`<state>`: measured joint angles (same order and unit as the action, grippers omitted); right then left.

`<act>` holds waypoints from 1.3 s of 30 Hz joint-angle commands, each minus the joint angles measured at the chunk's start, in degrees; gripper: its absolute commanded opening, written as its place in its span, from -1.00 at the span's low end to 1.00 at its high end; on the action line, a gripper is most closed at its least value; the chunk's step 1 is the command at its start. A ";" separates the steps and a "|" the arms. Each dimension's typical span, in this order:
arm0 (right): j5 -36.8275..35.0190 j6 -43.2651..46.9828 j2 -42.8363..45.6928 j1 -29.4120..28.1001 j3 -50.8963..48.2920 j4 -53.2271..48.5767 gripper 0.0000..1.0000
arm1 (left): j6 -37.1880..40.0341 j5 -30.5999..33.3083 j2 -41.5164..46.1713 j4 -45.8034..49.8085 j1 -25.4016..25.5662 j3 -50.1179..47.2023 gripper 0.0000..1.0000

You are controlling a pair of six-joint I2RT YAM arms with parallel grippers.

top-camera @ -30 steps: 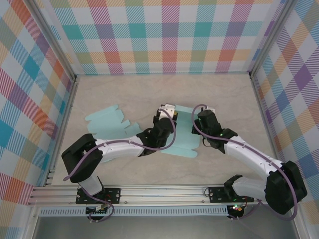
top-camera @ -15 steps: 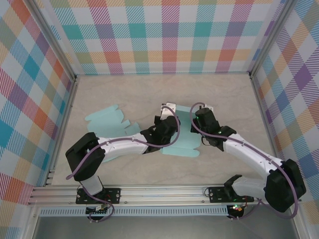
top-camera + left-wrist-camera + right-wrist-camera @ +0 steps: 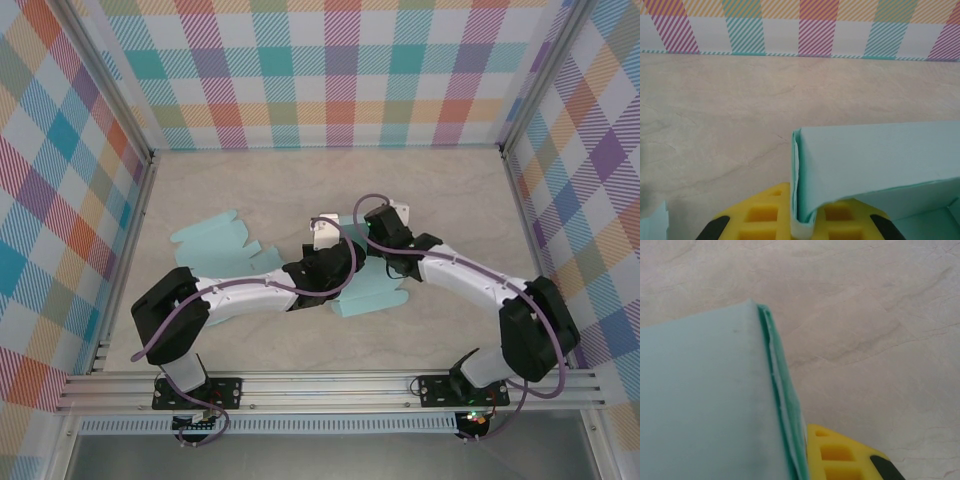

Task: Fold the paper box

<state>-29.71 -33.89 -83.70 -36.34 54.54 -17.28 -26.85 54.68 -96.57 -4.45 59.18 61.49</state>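
Mid-frame: left gripper pinching box wall, right gripper pinching neighbouring edge. Risk: uneven pull, thin paper tears or slips free.

Lab test cell: plaid walls, alu frame

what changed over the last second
The left gripper closed on an edge of the paper box. The right gripper, shut on another edge, swung left, folding the box narrower. The flat blank on the left stayed put.
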 commanded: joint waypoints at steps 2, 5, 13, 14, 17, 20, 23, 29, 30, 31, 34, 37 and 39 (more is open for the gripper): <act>-12.15 -4.10 -3.31 2.85 1.04 -5.63 -1.00 | -4.31 4.84 5.18 -1.75 -1.08 -0.08 -0.57; -8.53 -2.87 -3.66 2.94 2.38 -6.70 -1.00 | -2.20 0.79 5.77 -4.10 -1.08 -1.06 -0.20; -1.48 0.12 -2.61 4.31 5.08 -13.46 -1.00 | -2.06 -6.48 9.84 -2.99 -1.19 -3.30 0.42; 0.54 0.63 -2.53 4.91 5.49 -14.46 -1.00 | -2.32 -6.36 10.61 -2.23 -1.16 -3.36 0.47; 7.12 2.99 -2.59 6.35 7.58 -18.52 -1.00 | -2.67 -5.83 12.72 3.12 -1.47 -2.06 0.54; 10.67 4.95 -3.09 7.15 9.96 -23.53 -1.00 | -1.86 -9.43 13.71 9.71 -2.95 -0.27 0.52; 14.34 6.30 -2.96 7.43 10.76 -25.79 -1.00 | 1.78 -22.41 14.07 10.84 -6.44 -1.08 0.48; 19.40 6.68 -3.11 7.51 11.15 -26.21 -1.00 | 6.55 -34.75 13.21 9.17 -8.73 -4.12 0.43; 20.03 6.55 -3.35 7.51 11.28 -26.28 -1.00 | 6.89 -36.00 12.87 8.48 -8.69 -4.43 0.46; 20.65 6.47 -3.61 7.51 11.44 -26.23 -1.00 | 6.97 -36.22 12.28 8.32 -8.72 -4.46 0.46; 22.77 6.47 -4.68 7.51 12.18 -26.88 -1.00 | 6.39 -35.00 9.91 9.93 -8.73 -3.36 0.45; 24.03 6.51 -5.91 7.53 12.95 -28.10 -1.00 | 4.80 -33.85 8.29 11.50 -8.79 -3.05 0.41; 24.52 6.56 -6.95 7.51 13.37 -29.05 -1.00 | 3.44 -31.54 7.50 13.38 -8.73 -2.83 0.34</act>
<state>-7.94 -27.79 -89.14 -28.93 66.28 -43.62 -21.98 21.58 -88.12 5.63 50.39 57.91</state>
